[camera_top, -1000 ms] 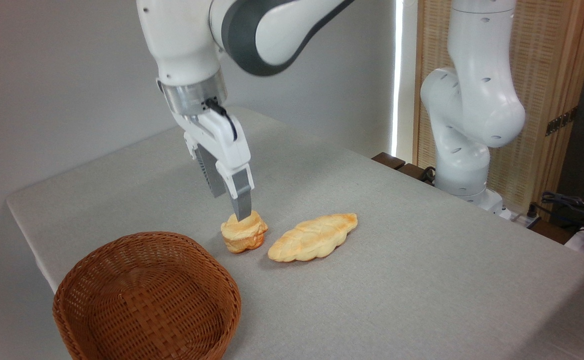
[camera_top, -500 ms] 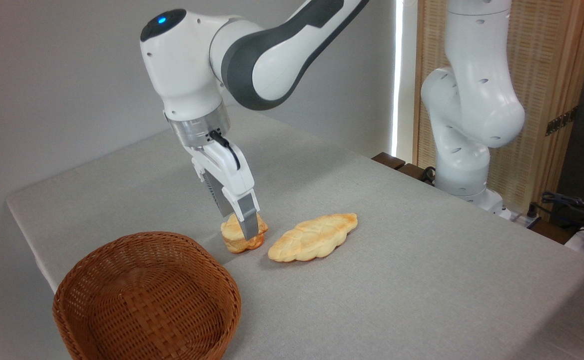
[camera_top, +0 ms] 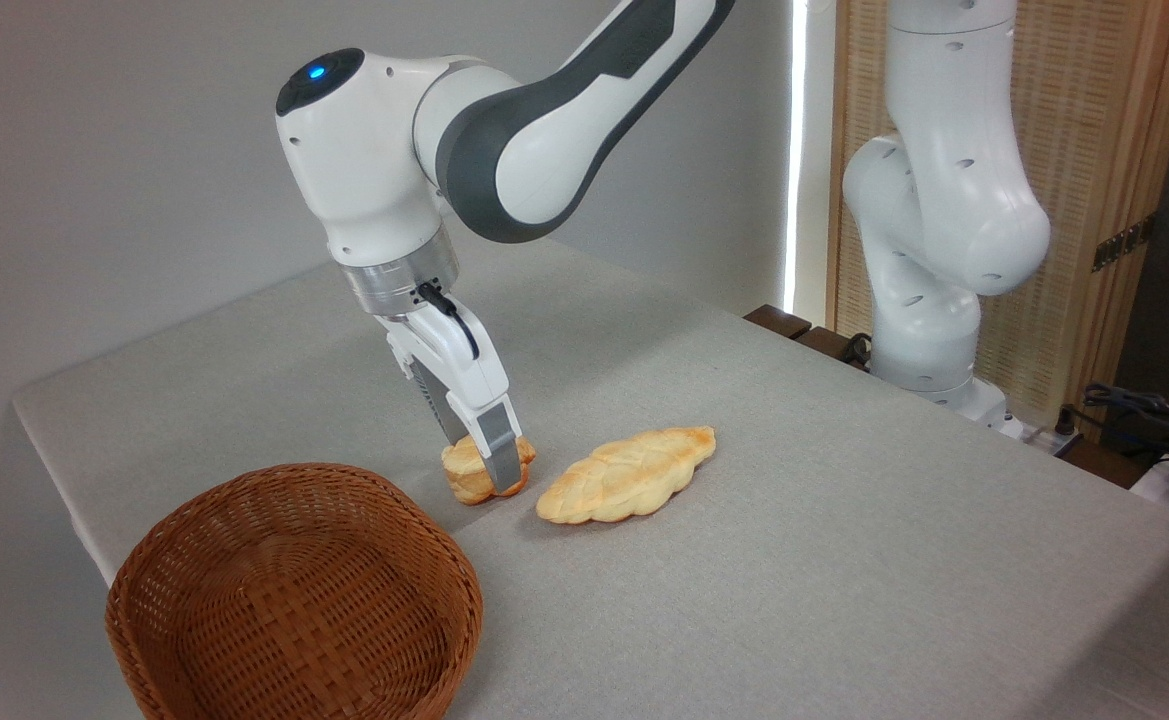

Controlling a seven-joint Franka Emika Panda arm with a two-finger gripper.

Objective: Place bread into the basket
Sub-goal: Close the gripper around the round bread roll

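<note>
The bread (camera_top: 464, 478), a stubby golden-tan bun, sits on the grey table just behind the right rim of the basket (camera_top: 444, 600), a round reddish-brown wicker bowl at the front left with nothing in it. My gripper (camera_top: 484, 462) points down over the bun with its fingers on either side of it. The near finger (camera_top: 502, 462) covers the bun's right front, and the far fingertip is hidden behind the bun. The bun rests on the table and does not look squeezed, so the gripper reads as open.
A longer, flat, braided leaf-shaped loaf (camera_top: 627, 475) lies just right of the bun. A second white robot arm (camera_top: 929, 300) stands at the table's back right edge, with cables (camera_top: 1144, 410) beyond it. The table's left edge (camera_top: 54, 470) runs close behind the basket.
The gripper has come down from just above the bun until its fingers reach around the bun's sides. The bun, the loaf and the basket have stayed in place.
</note>
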